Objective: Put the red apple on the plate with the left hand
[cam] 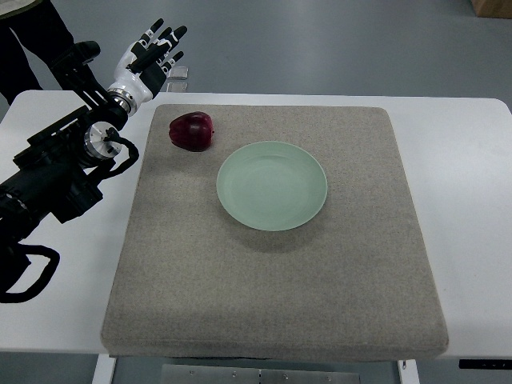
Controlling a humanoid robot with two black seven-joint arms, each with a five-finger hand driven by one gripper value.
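Top view: red apple resting on grey mat near its far-left corner, at about 10 o'clock from pale green plate, near it but apart. Left hand raised beyond the mat's far-left corner, at about 11 o'clock from the apple, fingers spread, grasping nothing. Well clear of the fruit, no contact. Mat on white table.
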